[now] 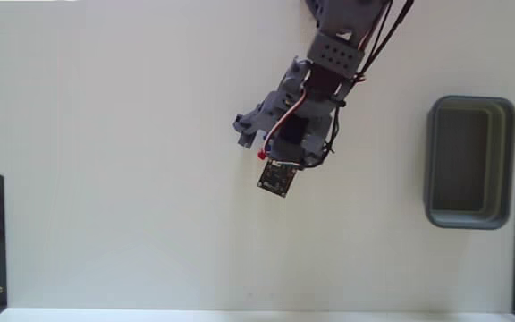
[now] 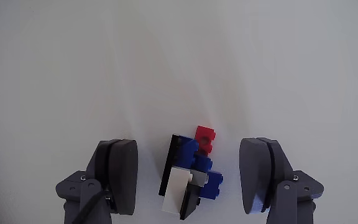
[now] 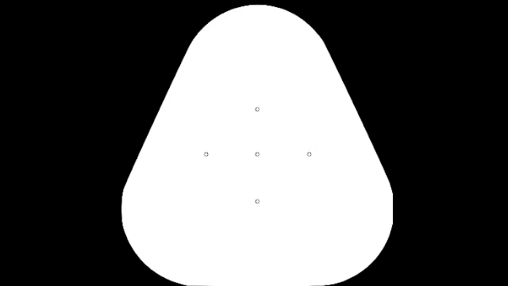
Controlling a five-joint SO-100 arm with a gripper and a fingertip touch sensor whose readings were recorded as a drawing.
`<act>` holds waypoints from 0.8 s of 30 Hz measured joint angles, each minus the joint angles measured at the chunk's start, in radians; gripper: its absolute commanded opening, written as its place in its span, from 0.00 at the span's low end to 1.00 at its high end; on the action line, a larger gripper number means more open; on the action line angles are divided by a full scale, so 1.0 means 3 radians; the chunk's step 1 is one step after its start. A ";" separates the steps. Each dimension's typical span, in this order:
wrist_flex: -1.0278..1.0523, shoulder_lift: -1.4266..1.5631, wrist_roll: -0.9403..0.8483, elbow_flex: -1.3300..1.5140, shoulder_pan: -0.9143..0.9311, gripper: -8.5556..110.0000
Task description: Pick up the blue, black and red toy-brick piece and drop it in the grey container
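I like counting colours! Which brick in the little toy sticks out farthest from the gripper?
The red brick. It sits at the far tip of the toy-brick piece, beyond the blue, black and white parts.

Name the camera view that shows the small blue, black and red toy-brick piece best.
The wrist view: the blue, black and red toy-brick piece lies large between the open jaws. In the fixed view the arm hides it, except perhaps a red speck.

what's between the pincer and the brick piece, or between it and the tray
Nothing visible. In the wrist view the brick piece lies between the open pincer's fingers, untouched. In the fixed view only bare table separates the pincer from the tray.
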 measured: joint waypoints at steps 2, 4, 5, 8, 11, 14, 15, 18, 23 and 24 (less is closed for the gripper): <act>0.0000 0.0000 0.0000 0.0000 0.0000 0.90; 0.0000 0.0000 0.0000 0.0000 0.0000 0.90; 0.0000 0.0000 0.0000 0.0000 0.0000 0.89; 0.0000 0.0000 0.0000 0.0000 0.0000 0.89; 0.0000 0.0000 0.0000 0.0000 0.0000 0.88; 0.0000 0.0000 0.0000 0.0000 0.0000 0.87; 0.0000 0.0000 0.0000 0.0000 0.0000 0.87; 0.0000 0.0000 0.0000 0.0000 0.0000 0.86; 0.0000 0.0000 0.0000 0.0000 0.0000 0.85; 0.0000 0.0000 0.0000 0.0000 0.0000 0.85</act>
